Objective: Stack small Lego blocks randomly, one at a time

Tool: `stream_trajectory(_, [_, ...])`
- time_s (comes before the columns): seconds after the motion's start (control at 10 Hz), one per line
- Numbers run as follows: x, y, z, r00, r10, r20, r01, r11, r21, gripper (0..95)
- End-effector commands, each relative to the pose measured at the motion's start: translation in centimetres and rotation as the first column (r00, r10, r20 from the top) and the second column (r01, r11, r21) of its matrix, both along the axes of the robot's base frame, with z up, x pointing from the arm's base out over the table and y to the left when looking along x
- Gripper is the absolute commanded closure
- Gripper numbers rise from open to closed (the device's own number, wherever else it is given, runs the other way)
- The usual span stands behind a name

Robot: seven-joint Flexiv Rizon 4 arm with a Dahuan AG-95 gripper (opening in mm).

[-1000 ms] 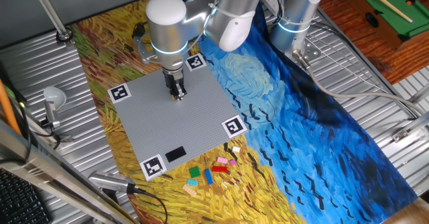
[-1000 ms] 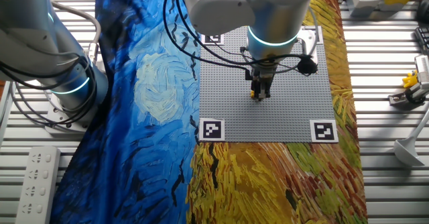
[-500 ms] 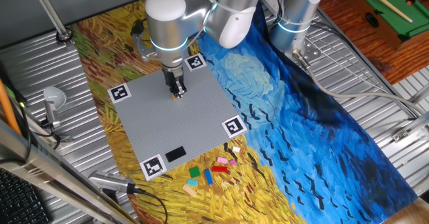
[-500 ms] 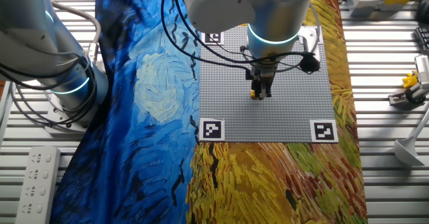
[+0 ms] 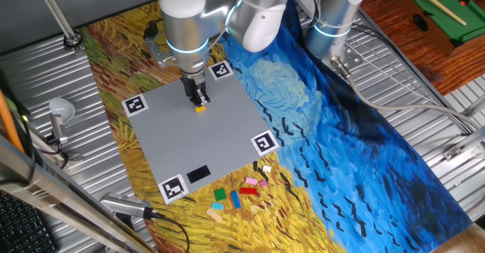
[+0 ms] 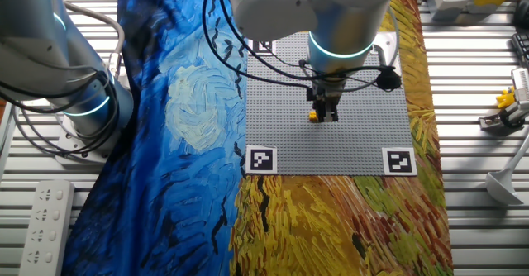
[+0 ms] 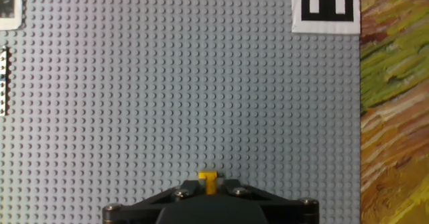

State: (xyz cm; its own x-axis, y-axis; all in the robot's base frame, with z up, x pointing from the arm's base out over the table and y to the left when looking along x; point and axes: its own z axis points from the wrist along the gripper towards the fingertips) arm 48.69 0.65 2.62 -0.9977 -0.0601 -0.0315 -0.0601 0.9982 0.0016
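A tiny yellow Lego block (image 5: 200, 108) sits on the grey studded baseplate (image 5: 220, 143), in its far half. My gripper (image 5: 201, 98) hangs just above and behind it, clear of it, with the fingers a little apart. From the other fixed view the yellow block (image 6: 313, 116) lies just left of the gripper (image 6: 329, 114). Looking down from the hand, the block (image 7: 208, 177) shows between and beyond the fingertips of the gripper (image 7: 208, 189). The other small Lego blocks lie loose on the cloth near the baseplate's front corner, among them red (image 5: 248, 190), blue (image 5: 236, 199), green (image 5: 220, 195) and pink (image 5: 251, 181).
Black-and-white marker tags (image 5: 264, 142) mark the baseplate's corners. A flat black piece (image 5: 198, 174) lies on the plate near its front edge. A second arm's base (image 5: 333, 26) stands at the back right. Ribbed metal tabletop surrounds the painted cloth.
The gripper has risen and drawn back from the baseplate. The yellow block stayed on the plate and now shows free below the fingertips.
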Motion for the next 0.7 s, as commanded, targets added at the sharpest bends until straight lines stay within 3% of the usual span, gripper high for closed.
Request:
stream_trajectory(0.1, [0.0, 0.0, -0.1, 1.0, -0.001, 0.001, 0.001, 1.0, 0.001, 95.0])
stream_trajectory(0.7, [-0.4, 0.3, -1.5, 1.0, 0.015, 0.008, -0.015, 1.0, 0.001, 95.0])
